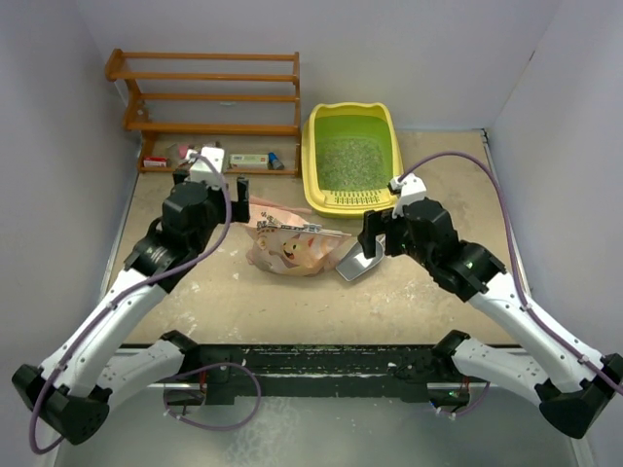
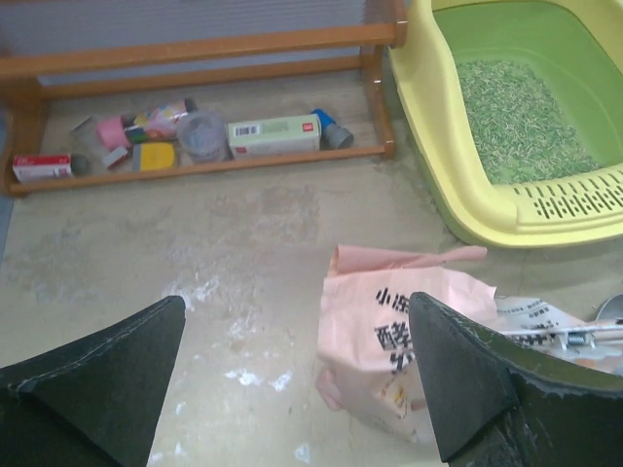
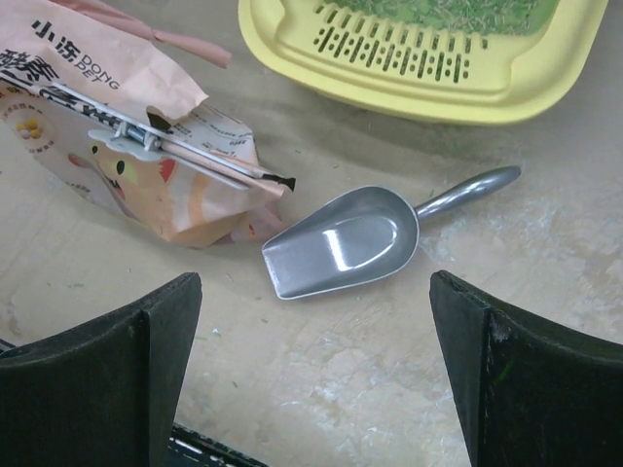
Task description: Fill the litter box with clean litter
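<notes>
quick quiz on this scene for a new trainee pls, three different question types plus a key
1. Multiple choice: the litter box holds A) nothing, B) some litter in its green basin, C) a tipped-in sack.
2. True or false: the metal scoop lies empty on the table, beside the clipped bag.
3. Fill the gap: the left gripper and the right gripper are both ___, holding nothing.

Key: 1 B; 2 true; 3 open.
</notes>
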`<action>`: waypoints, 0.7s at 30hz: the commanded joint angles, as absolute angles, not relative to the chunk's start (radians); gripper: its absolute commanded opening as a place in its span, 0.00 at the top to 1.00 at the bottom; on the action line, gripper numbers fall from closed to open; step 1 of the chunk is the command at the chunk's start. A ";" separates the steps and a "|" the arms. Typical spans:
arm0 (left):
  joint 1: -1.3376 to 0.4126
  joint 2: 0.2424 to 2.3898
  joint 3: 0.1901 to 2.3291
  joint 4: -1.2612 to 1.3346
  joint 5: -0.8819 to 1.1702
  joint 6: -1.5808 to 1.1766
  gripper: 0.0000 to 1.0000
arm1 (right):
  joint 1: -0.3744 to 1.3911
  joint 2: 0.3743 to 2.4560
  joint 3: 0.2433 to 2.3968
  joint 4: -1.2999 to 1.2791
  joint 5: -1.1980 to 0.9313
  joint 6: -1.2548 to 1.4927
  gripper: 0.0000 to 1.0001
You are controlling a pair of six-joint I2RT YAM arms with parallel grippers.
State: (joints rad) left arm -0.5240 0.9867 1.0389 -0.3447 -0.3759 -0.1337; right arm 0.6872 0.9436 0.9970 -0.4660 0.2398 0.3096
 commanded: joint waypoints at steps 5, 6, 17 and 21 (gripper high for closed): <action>-0.523 0.758 0.912 -0.287 -0.451 -0.263 0.01 | 0.690 0.980 0.956 -0.507 0.264 0.447 0.00; -0.523 0.757 0.909 -0.288 -0.467 -0.267 0.01 | 0.690 0.981 0.948 -0.493 0.271 0.451 0.00; -0.523 0.881 0.971 -0.399 -0.534 -0.353 0.01 | 0.689 0.895 0.734 -0.285 0.114 0.518 0.00; -0.523 0.897 0.981 -0.415 -0.569 -0.349 0.01 | 0.689 0.887 0.709 -0.275 0.084 0.524 0.00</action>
